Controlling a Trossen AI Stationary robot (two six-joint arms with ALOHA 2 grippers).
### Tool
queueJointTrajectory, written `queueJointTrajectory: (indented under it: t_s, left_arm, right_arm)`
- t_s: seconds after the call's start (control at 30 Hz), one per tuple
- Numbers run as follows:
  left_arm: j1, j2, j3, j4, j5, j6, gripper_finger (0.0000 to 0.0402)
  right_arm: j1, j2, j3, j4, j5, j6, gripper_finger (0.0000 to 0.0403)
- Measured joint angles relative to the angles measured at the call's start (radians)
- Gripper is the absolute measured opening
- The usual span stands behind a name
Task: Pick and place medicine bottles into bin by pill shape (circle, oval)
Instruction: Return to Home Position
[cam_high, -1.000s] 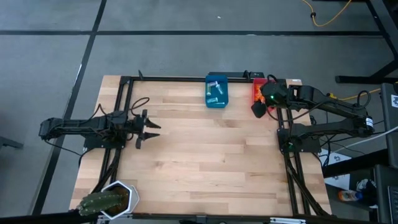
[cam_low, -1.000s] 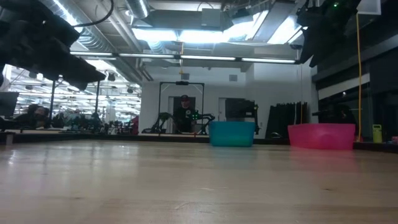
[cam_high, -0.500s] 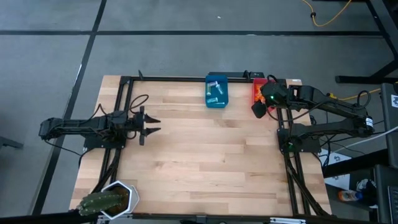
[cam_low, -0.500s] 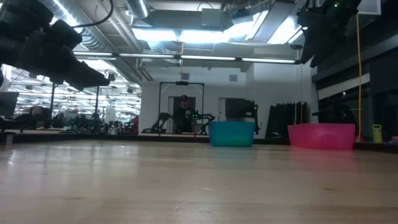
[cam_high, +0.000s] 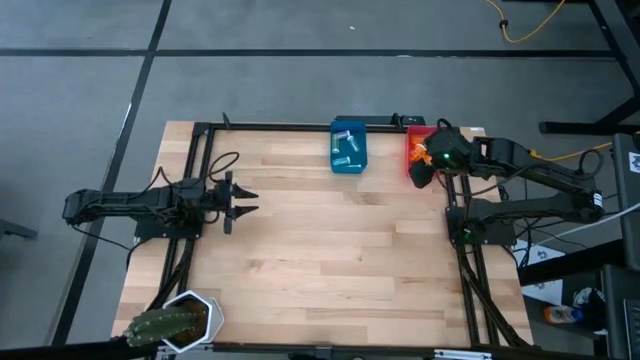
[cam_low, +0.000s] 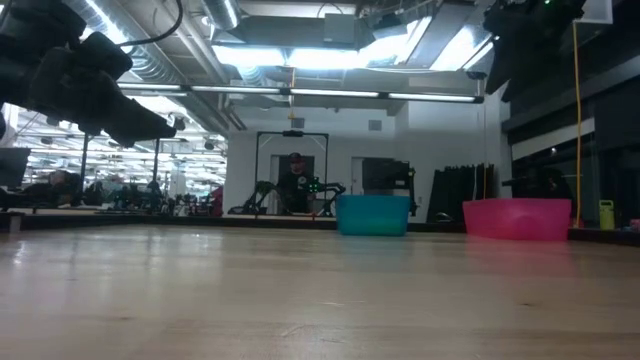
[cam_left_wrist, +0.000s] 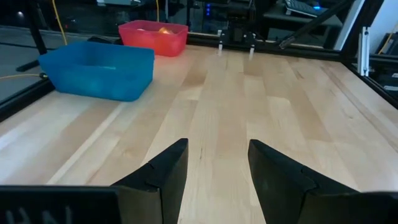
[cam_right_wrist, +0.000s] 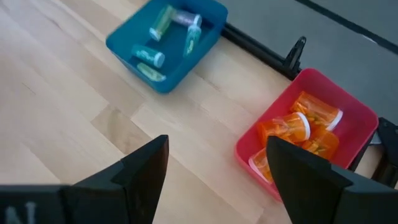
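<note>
Drawn back toward the pink bin (cam_right_wrist: 247, 151), the right gripper (cam_right_wrist: 217, 146) is held spread, empty, as is the left gripper (cam_high: 243, 203). Orange medicine bottles (cam_right_wrist: 292, 127) are seen in that bin, teal ones in the blue bin (cam_right_wrist: 174, 78).

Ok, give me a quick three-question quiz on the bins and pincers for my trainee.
1. Which bin holds the orange bottles?
2. True or false: the left pincer is shut on a bottle.
3. The blue bin holds: A) orange bottles B) teal bottles C) nothing.
Key: 1. The pink bin. 2. False: it is open and empty, as is the right pincer by the pink bin. 3. B.
</note>
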Motion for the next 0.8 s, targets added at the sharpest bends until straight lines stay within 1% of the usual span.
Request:
queueJointTrajectory:
  t_s: [0.4, 0.57, 0.67, 0.73, 0.8]
  left_arm:
    - [0.000, 0.000, 0.000, 0.001, 0.000, 0.000, 0.0163]
    - [0.000, 0.000, 0.000, 0.001, 0.000, 0.000, 0.0163]
    - [0.000, 0.000, -0.001, 0.002, 0.000, 0.000, 0.0163]
    - [0.000, 0.000, -0.001, 0.002, 0.000, 0.000, 0.0163]
    - [0.000, 0.000, -0.001, 0.002, 0.000, 0.000, 0.0163]
  right_arm:
    - [0.000, -0.191, 0.000, 0.002, 0.004, 0.003, 0.0271]
    - [0.000, -0.224, -0.001, -0.038, -0.053, 0.040, 0.0271]
    - [0.000, -0.233, -0.002, -0.055, -0.054, 0.054, 0.0271]
    - [0.000, -0.246, -0.025, -0.031, -0.043, 0.053, 0.0271]
    - [0.000, -0.272, -0.075, 0.012, -0.038, 0.052, 0.0271]
